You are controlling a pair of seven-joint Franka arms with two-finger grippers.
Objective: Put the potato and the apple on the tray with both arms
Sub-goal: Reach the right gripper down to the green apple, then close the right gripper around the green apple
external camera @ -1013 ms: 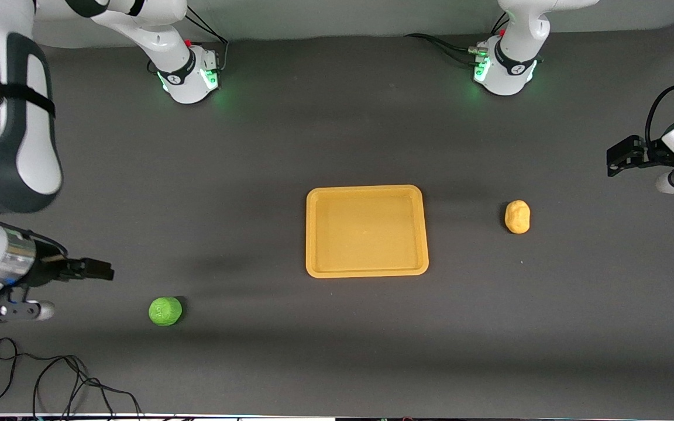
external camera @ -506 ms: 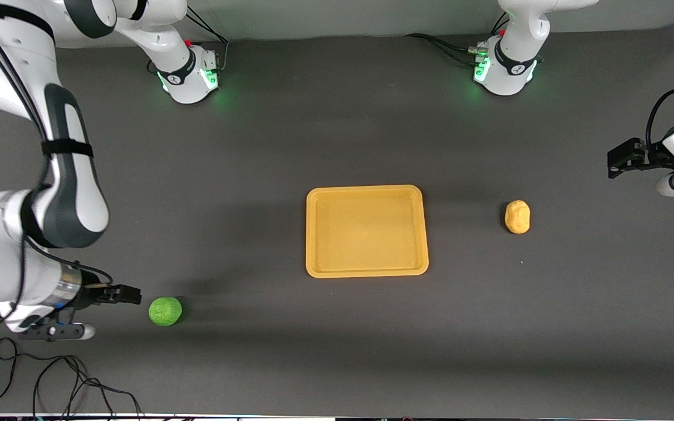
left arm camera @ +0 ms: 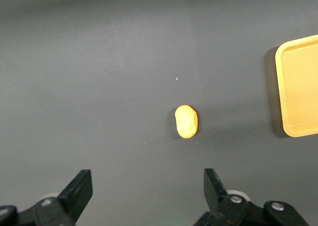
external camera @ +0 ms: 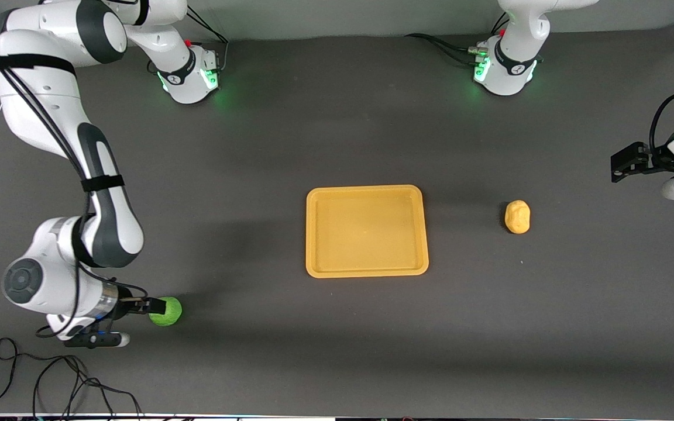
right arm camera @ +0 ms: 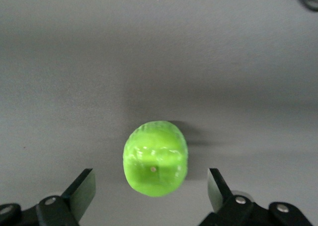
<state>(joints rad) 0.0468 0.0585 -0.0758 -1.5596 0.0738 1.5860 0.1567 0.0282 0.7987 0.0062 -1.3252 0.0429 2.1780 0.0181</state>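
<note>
Now the right gripper (external camera: pixel 152 305) hangs over the apple (external camera: pixel 165 311), fingers wide apart, holding nothing. It has come across to the apple since a second ago. Next it should drop lower and squeeze. The left gripper (external camera: pixel 622 163) waits open, well away from the potato (external camera: pixel 517 216). The tray (external camera: pixel 366 270) sits between both, bare.

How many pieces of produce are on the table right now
2. The apple lies toward the right arm's end, nearer the camera than the tray; the potato lies toward the left arm's end.
</note>
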